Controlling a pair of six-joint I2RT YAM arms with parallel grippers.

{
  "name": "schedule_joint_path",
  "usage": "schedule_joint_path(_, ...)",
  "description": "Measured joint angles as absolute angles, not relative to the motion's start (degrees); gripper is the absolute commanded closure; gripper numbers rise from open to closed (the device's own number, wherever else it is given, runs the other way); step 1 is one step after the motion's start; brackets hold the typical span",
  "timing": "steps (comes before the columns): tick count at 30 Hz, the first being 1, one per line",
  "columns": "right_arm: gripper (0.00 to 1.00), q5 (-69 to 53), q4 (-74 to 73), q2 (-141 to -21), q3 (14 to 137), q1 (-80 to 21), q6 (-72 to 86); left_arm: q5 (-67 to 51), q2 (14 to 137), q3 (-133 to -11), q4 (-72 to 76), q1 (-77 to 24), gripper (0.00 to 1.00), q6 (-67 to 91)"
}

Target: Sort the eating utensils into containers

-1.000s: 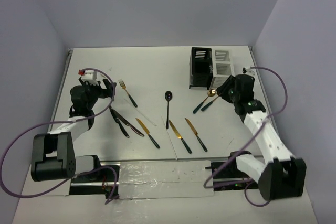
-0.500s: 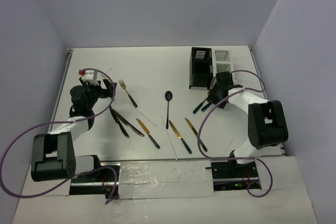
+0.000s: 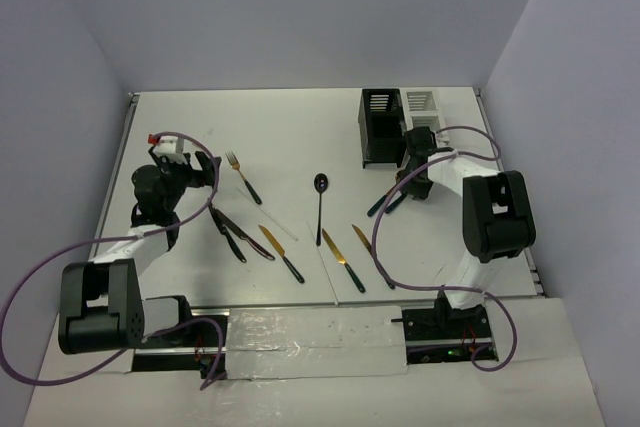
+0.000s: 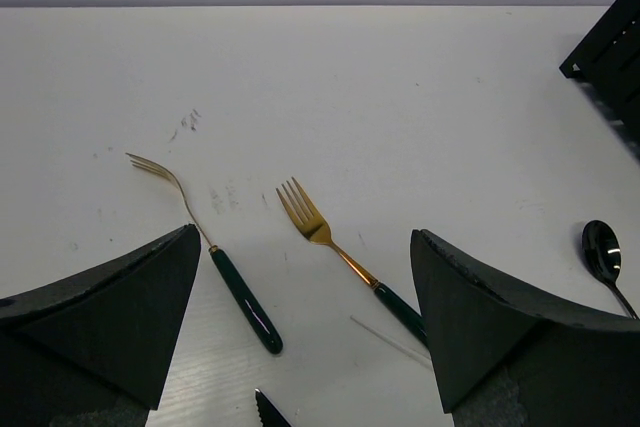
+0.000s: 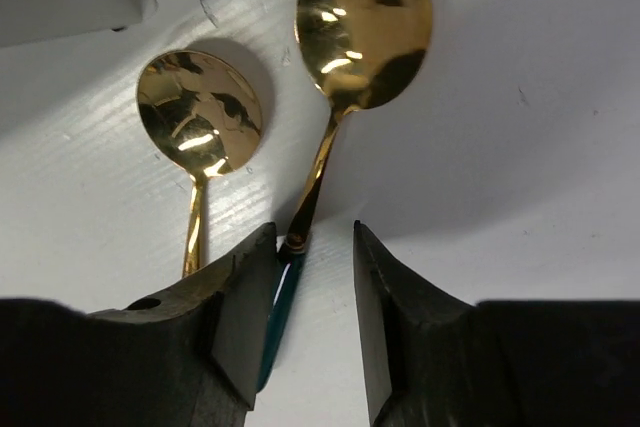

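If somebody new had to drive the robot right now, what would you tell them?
Left tool: open, hovering over two forks.
Right tool: open, fingers either side of a gold spoon handle, not gripped yet. A second spoon lies beside it, near the white container.
Done: no utensil seen in the white or black container.
Left: everything, including the black spoon, three gold knives and black utensils on the table.

Spoons: polished gold metal, mirror-glossy. Fork handles: glossy dark green. Table: matt white, scuffed.
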State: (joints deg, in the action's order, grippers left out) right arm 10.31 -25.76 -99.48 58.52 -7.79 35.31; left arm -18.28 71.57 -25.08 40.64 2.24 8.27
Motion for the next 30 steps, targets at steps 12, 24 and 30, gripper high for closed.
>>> schedule_joint_path(12,1.00,10.7,-26.1,-97.9,56.6,-8.5,33.6,-16.7,71.5,-25.1,40.7,2.2,0.04,8.3)
schedule_joint_path(24,1.00,11.9,-26.8,-85.6,47.9,-8.9,33.9,-16.2,71.5,-25.1,40.8,2.2,0.04,7.8)
schedule_joint_path(30,1.00,18.2,-27.5,-67.9,46.1,-10.2,34.7,-16.2,71.7,-25.1,40.7,2.2,0.03,7.7)
